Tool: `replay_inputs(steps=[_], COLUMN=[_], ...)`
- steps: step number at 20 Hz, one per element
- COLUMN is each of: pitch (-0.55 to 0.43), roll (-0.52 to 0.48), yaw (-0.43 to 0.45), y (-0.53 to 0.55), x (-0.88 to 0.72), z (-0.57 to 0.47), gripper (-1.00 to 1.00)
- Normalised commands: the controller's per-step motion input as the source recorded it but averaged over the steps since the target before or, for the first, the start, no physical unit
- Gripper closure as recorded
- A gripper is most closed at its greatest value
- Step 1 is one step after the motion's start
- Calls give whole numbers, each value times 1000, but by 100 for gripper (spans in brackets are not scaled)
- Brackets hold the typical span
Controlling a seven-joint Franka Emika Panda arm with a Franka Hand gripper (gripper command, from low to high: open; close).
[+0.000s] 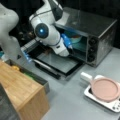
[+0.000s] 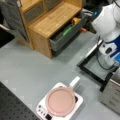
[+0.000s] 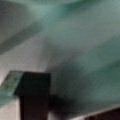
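Grey bench (image 1: 67, 100) ran under everything, with a steel toaster oven (image 1: 100, 27) at 1 o'clock in a front view, its glass door (image 1: 60, 62) dropped flat toward the middle. My arm (image 1: 47, 32) came in from 11 o'clock and bent down over that door, and my tool (image 1: 72, 47) sat at the oven's mouth, just beside a teal bowl (image 1: 76, 38) on the rack inside.

As I judged it, the work in hand was a reach into the oven toward the bowl. Any move from there called for a level wrist and room kept from the frame and the door.

From the wrist, only one dark finger (image 3: 35, 96) showed at 7 o'clock against a greenish blur. The tool stood nearly together, most likely on something, but I could not tell whether it touched the bowl.

A pink pan (image 1: 104, 88) lay on a white base (image 1: 110, 105) at 4 o'clock, well apart from the oven. A wooden cabinet (image 1: 20, 87) stood at 8 o'clock, its drawer (image 2: 67, 35) pulled open.
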Motion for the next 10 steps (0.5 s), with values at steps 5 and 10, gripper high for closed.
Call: replay_inputs(steps=[5,10], pitch=[-131,-138], roll=[56,46], yaw=[38,50], y=[-176,-177], x=[46,47], z=[-149,-146], gripper=[100,100])
